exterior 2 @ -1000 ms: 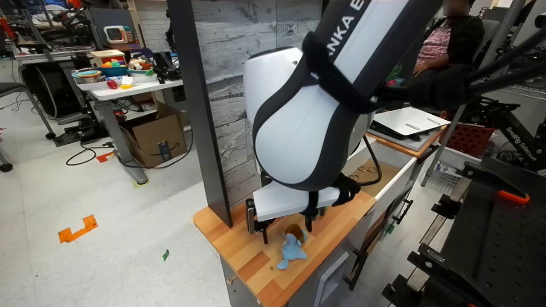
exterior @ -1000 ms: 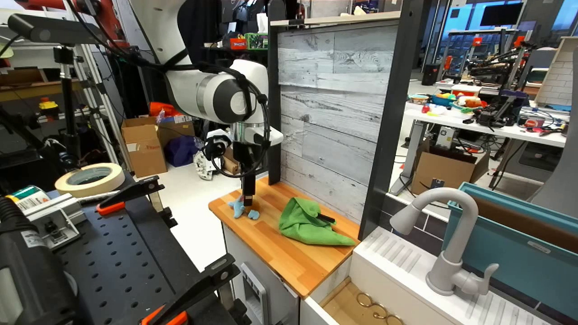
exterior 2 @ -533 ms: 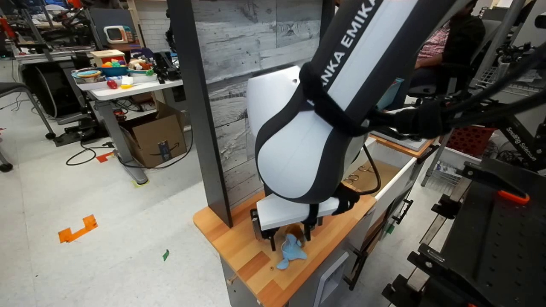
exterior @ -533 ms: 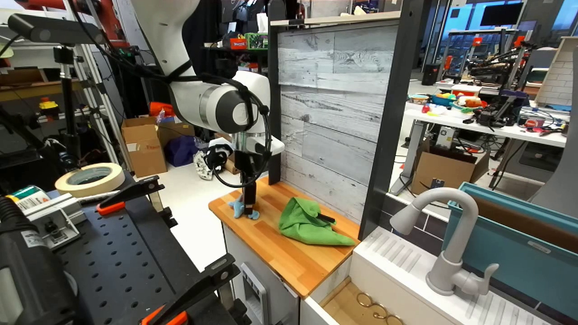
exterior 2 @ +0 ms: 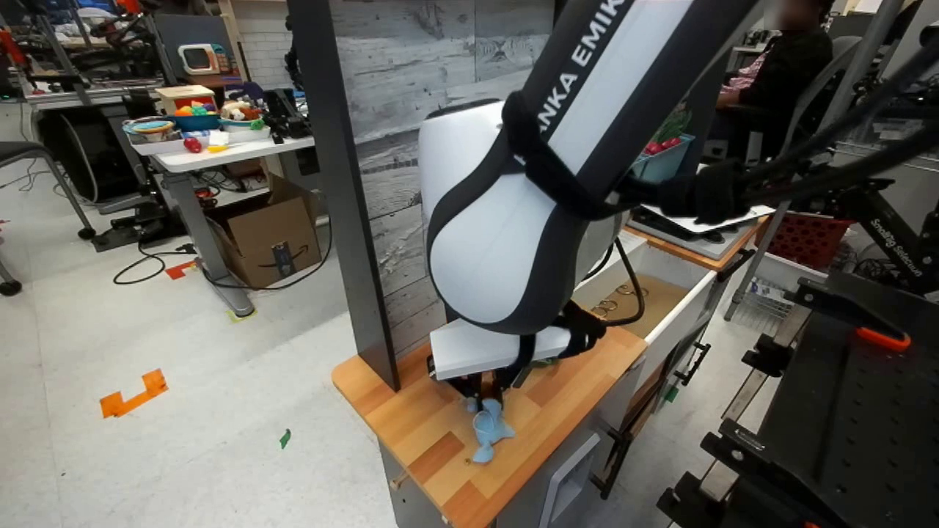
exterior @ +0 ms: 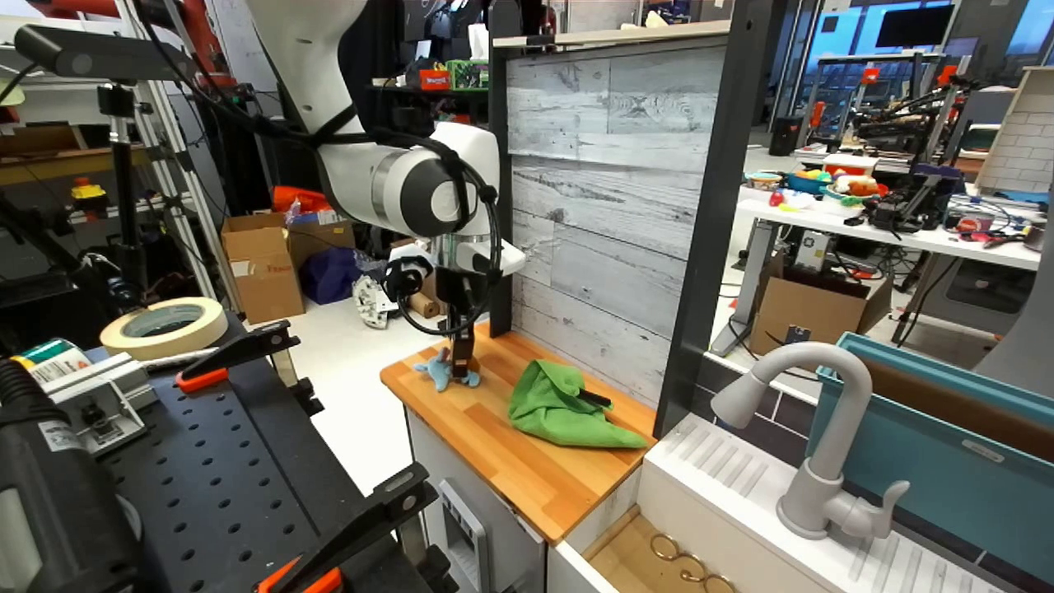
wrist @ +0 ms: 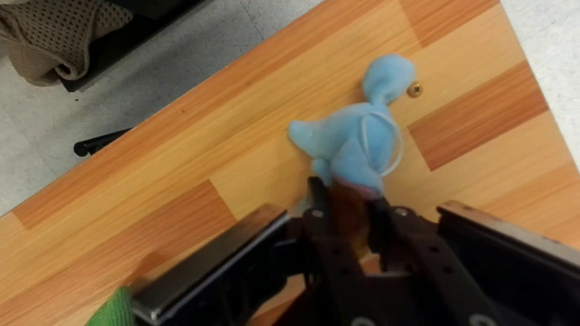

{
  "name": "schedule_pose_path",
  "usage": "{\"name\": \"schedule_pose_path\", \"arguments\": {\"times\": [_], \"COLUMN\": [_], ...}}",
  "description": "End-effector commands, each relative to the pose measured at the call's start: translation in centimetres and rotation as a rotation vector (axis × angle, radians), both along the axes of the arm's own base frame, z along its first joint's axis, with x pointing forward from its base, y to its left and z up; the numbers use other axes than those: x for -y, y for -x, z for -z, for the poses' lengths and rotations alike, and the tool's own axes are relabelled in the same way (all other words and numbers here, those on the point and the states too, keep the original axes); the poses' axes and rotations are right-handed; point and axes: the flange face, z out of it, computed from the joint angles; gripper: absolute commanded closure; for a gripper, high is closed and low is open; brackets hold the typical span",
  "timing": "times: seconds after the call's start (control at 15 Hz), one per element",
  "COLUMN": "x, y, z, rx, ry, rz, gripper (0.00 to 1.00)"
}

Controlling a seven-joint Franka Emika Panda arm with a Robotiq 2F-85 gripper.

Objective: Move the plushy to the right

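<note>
The plushy (wrist: 353,140) is a light blue soft toy with a brown part and a thin white loop. My gripper (wrist: 348,194) points down, and its fingers press on the brown part from both sides in the wrist view. In both exterior views the plushy (exterior: 439,372) is at one end of the wooden countertop (exterior: 527,478). The gripper (exterior: 463,371) hides some of it there, and from above the arm covers the gripper's upper part, leaving the plushy's blue body (exterior 2: 490,427) showing. The plushy is not lifted off the wood.
A green cloth (exterior: 564,408) with a dark handle-like piece lies farther along the countertop. Behind rises a grey plank panel (exterior: 609,189) between dark posts. Past the cloth are a sink with a grey faucet (exterior: 832,436) and an open drawer (exterior: 617,568) holding metal rings.
My gripper has come down over the plushy, and its fingers have moved together on the brown part. The plushy has shifted and turned slightly since, and the gripper is a little lower than a second ago.
</note>
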Motion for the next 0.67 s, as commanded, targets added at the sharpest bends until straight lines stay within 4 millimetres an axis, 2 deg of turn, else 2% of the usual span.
{"name": "schedule_pose_path", "arguments": {"times": [0.0, 0.13, 0.27, 0.4, 0.6], "x": [0.6, 1.7, 3.7, 6.2, 10.8], "y": [-0.5, -0.7, -0.9, -0.7, 0.0], "z": [-2.8, -4.4, -6.6, -8.6, -10.5], "rx": [0.007, 0.019, 0.022, 0.034, 0.048], "ry": [-0.029, -0.016, -0.028, -0.022, -0.004], "rz": [0.010, 0.033, 0.087, 0.142, 0.225], "gripper": [1.00, 0.97, 0.97, 0.97, 0.97]}}
